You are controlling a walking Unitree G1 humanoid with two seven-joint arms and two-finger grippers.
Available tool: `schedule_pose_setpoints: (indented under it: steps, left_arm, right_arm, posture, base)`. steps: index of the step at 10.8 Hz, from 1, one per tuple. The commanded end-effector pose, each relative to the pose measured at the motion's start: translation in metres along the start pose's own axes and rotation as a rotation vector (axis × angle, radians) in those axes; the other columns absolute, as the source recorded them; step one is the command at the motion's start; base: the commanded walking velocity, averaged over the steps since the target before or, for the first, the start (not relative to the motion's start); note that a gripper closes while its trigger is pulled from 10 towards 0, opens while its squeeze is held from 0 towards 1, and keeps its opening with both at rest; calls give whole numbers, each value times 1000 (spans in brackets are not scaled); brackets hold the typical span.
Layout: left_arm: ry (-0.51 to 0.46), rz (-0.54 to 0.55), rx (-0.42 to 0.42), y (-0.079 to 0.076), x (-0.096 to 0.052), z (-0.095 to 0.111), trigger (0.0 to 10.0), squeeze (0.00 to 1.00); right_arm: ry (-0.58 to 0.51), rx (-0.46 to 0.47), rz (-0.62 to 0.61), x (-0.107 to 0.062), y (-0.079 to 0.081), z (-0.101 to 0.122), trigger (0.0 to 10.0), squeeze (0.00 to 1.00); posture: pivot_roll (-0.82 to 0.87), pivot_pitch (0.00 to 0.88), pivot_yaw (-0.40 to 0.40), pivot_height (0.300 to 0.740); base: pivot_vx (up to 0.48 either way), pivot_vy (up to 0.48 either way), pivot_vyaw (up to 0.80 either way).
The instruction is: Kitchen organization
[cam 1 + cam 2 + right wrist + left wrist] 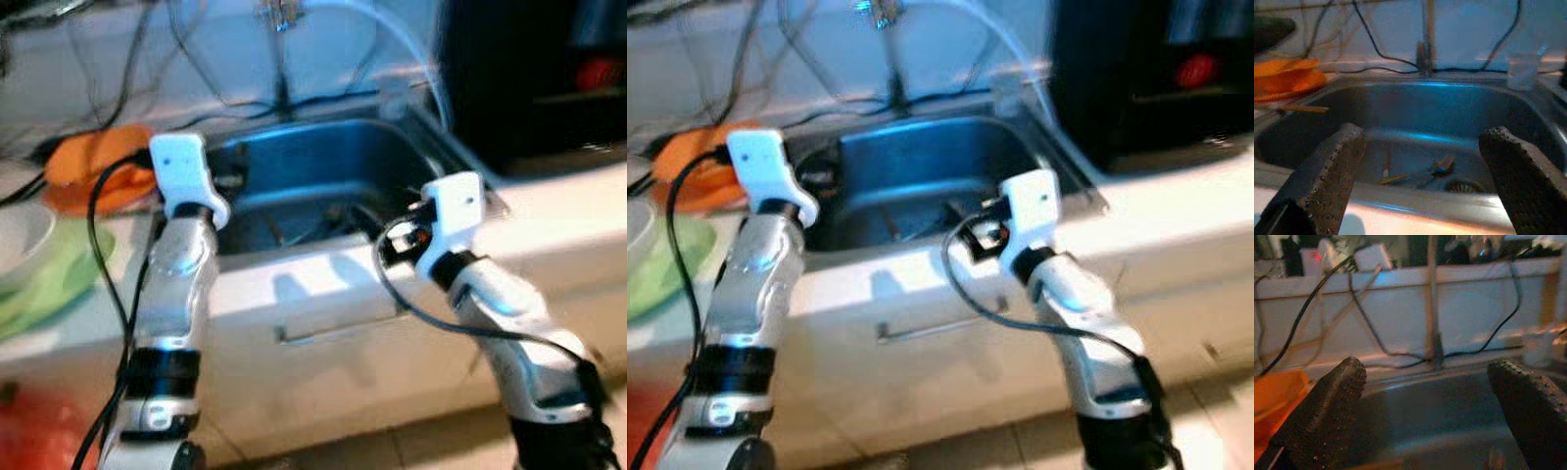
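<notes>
A steel sink (323, 157) is set into the white counter straight ahead. On its bottom lie a spoon-like utensil and a few thin sticks (1420, 172) near the drain (1462, 186). My left arm (181, 255) reaches over the sink's front left corner. Its left gripper (1425, 372) is open above the basin with nothing between the fingers. My right arm (460, 255) reaches over the front right part. The right gripper (1422, 132) is open too, held just above the front rim and pointing at the utensils.
Orange plates (93, 166) are stacked left of the sink, with a green plate (59, 274) and a white bowl (20, 235) nearer. A tap (281, 59) and cables stand behind. A clear cup (1522, 71) sits at the back right corner. A dark appliance (529, 78) stands on the right.
</notes>
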State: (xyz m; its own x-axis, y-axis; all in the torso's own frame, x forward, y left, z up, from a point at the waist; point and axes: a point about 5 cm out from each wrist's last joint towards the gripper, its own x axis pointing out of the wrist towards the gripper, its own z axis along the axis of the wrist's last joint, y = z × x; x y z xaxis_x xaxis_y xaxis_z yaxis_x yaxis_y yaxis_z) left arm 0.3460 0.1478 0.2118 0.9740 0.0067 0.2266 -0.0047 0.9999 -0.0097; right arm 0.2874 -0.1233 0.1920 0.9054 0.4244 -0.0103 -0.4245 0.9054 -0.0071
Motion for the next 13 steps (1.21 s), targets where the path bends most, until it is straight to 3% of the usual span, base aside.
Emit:
schedule_pose_setpoints:
  steps: [1, 3, 9, 13]
  left_arm:
    - [7, 45, 20, 13, -2, -2, 10000, 0]
    - [14, 42, 22, 11, -2, -3, 10000, 0]
    - [20, 52, 22, 9, 2, -3, 10000, 0]
    - [106, 103, 78, 31, 22, -9, 10000, 0]
  right_arm:
    - [-9, -6, 28, 4, 8, 3, 10000, 0]
    - [-13, -12, 24, 3, 7, 3, 10000, 0]
    - [-26, -17, 25, 3, 6, 4, 10000, 0]
    - [-29, -9, 24, 3, 6, 5, 10000, 0]
  posture:
    - [-82, 0, 116, 740]
    - [-82, 0, 117, 740]
    - [-84, 0, 118, 740]
    - [-87, 0, 116, 740]
  base:
    - [0, 0, 0]
    - [0, 0, 0]
    - [0, 0, 800]
    - [0, 0, 725]
